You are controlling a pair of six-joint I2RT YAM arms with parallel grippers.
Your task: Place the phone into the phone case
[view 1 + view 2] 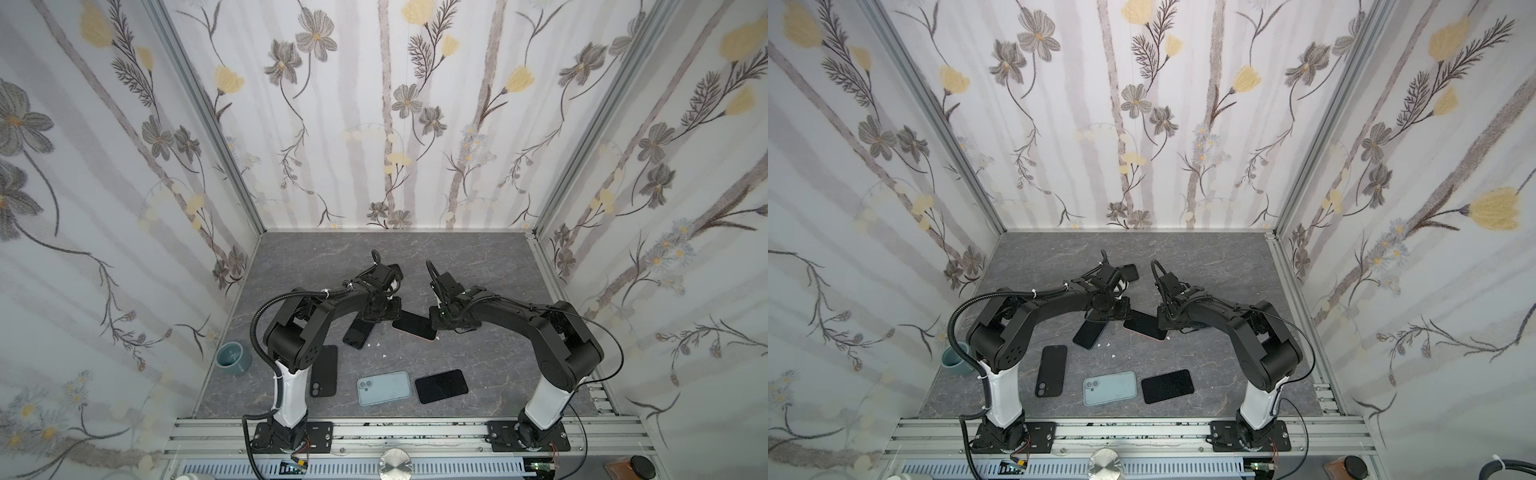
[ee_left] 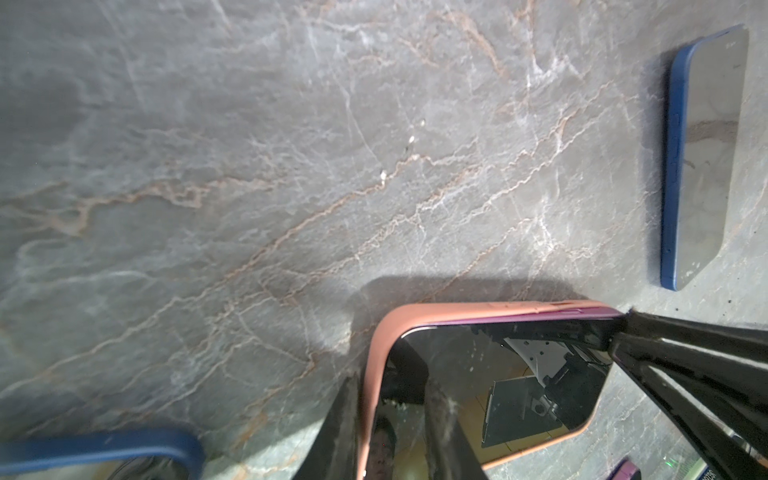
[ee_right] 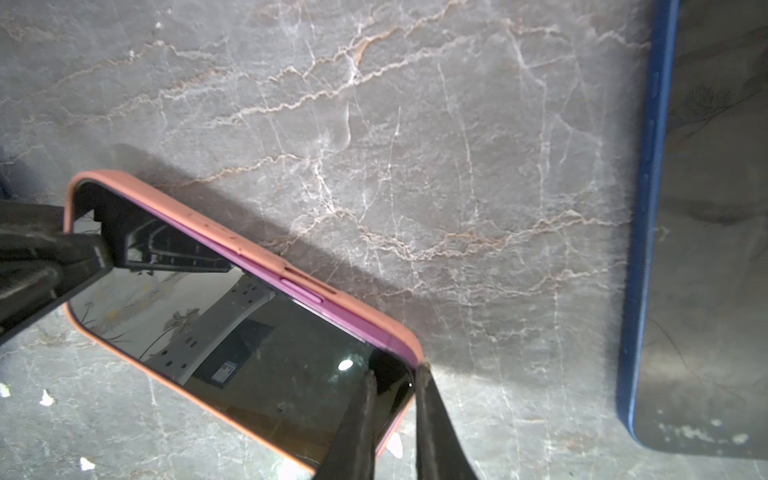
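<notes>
Seating phone [image 1: 414,325] in case [image 2: 376,361], left gripper [image 2: 386,399] and right gripper [image 3: 397,374] each nipping an end.
Top views: case mid-table [image 1: 478,266] between both grippers, phone inside it; cup [image 1: 232,358] at left edge, contents unclear. Left wrist: fingers [image 2: 340,432] nearly closed across the case's short rim. Right wrist: fingers [image 3: 353,428] pinched on a corner; the phone's purple side shows above the lip, likely not fully seated, so press there and hold the case steady.

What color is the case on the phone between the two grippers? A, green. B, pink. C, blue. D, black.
B: the case around the phone, with the left gripper and right gripper at its ends, shows pink in both wrist views.
</notes>
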